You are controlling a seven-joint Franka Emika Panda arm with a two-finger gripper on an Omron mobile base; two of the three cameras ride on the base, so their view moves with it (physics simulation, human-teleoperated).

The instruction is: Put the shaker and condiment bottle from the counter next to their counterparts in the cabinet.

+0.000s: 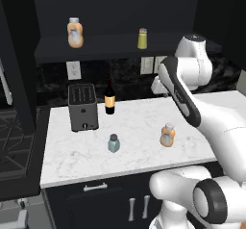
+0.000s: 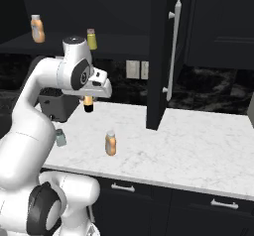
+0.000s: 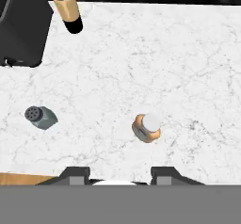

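The pale blue-grey shaker [image 1: 113,143] [image 2: 60,138] [image 3: 41,117] stands on the white marble counter [image 1: 139,115]. To its right on the same counter is the orange condiment bottle [image 1: 167,135] [image 2: 110,143] [image 3: 147,127]. My gripper [image 3: 120,177] hovers high above the counter and looks straight down, with the bottle just ahead of its fingertips [image 3: 77,173]. The fingers stand apart with nothing between them. The counterparts, an orange bottle [image 1: 75,32] [image 2: 37,29] and a yellow-green shaker [image 1: 142,39] [image 2: 91,38], stand on the dark cabinet shelf [image 1: 105,47].
A dark toaster [image 1: 82,107] [image 3: 21,25] and a wine bottle [image 1: 109,97] [image 3: 68,9] stand at the back left of the counter. An open dark cabinet door [image 2: 161,56] with a silver handle hangs to the right. A stove [image 1: 14,146] borders the counter's left end.
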